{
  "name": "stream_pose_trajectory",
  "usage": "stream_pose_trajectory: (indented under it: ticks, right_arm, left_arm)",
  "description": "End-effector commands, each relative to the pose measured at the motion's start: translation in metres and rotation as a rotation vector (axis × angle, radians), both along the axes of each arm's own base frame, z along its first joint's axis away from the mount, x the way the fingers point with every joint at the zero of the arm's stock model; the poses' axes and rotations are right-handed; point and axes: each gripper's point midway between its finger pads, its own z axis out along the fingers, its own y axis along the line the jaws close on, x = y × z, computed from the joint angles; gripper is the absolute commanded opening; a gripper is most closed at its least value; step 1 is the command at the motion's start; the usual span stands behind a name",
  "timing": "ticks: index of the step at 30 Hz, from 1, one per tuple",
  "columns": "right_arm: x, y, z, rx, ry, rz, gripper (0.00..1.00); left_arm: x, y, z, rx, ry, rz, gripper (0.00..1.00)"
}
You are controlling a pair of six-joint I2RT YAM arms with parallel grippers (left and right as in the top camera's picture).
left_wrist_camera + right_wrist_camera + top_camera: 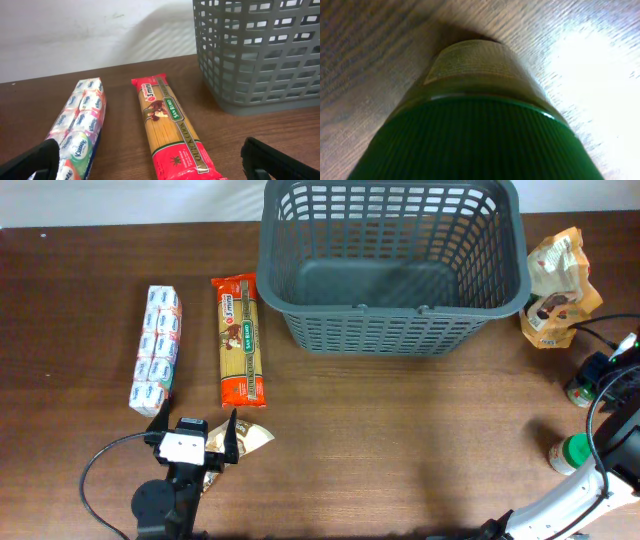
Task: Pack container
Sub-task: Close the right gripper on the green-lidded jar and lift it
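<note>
- The left gripper (197, 428) is hovering low over the table (400, 440) near its front left, with its two fingers spread wide and gripping nothing.
- In the left wrist view, those black fingers (30, 162) are framing a red spaghetti pack (170, 130) and a tissue pack (80, 125), which are lying side by side without touching.
- A small brown packet (250, 440) is lying just beside the left gripper's right finger in the overhead view.
- The container (390, 265) is standing upright at the far middle of the table, showing nothing inside, with the spaghetti pack to its left.
- The right gripper (598, 372) is sitting at the table's right edge; whether it is open or closed cannot be told.
- The right wrist camera is looking very closely at a green-lidded jar (470, 125), with no fingers showing.
- A brown bag (558, 290) is standing right of the container, and a second green-capped jar (568, 452) is standing nearer the front.
</note>
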Motion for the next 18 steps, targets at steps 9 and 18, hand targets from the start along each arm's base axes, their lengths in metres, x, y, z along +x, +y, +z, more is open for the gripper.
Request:
stream_pose_trajectory:
  ticks: [9,18]
  right_arm:
    - [0.026,-0.038,0.171,-0.239,-0.185,-0.065,0.04]
    - [0.052,0.043,0.392,-0.308,-0.842,0.086,0.04]
  left_arm:
    - [0.000,0.001,-0.002,0.017,-0.005,0.003,0.99]
    - [0.000,0.001,-0.002,0.017,-0.005,0.003,0.99]
